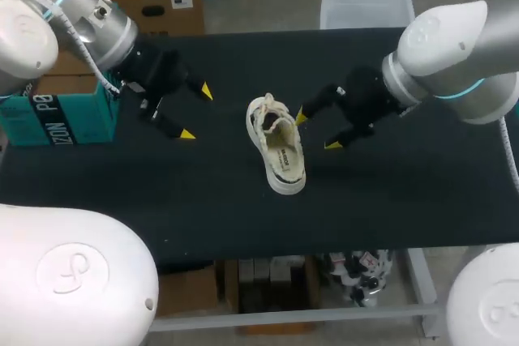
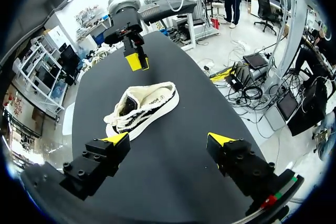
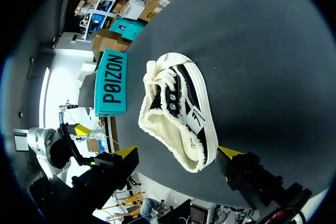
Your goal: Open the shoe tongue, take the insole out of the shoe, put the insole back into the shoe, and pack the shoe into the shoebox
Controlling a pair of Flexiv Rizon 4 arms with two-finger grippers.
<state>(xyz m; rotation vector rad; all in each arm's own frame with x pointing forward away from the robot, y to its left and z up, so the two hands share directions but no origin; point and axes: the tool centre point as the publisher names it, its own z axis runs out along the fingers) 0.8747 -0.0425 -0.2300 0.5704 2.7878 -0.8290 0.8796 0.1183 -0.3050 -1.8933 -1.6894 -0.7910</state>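
Note:
A white and black canvas shoe (image 1: 277, 145) lies mid-table, laces toward the far side and heel toward the front edge, with its pale insole showing in the opening. My left gripper (image 1: 196, 113) hangs open to the shoe's left, a hand's width away. The left wrist view has the shoe (image 2: 142, 107) ahead of that open left gripper (image 2: 168, 139). My right gripper (image 1: 316, 130) stands open close against the shoe's right side. From the right wrist, the shoe (image 3: 178, 111) sits upright just ahead of the open right gripper (image 3: 178, 151). A teal shoebox (image 1: 57, 115) sits at the table's left end.
The black table (image 1: 405, 192) stretches bare to the right and front of the shoe. In the left wrist view my right gripper (image 2: 135, 60) hovers beyond the shoe. The teal shoebox (image 3: 113, 83) lies beyond the shoe in the right wrist view.

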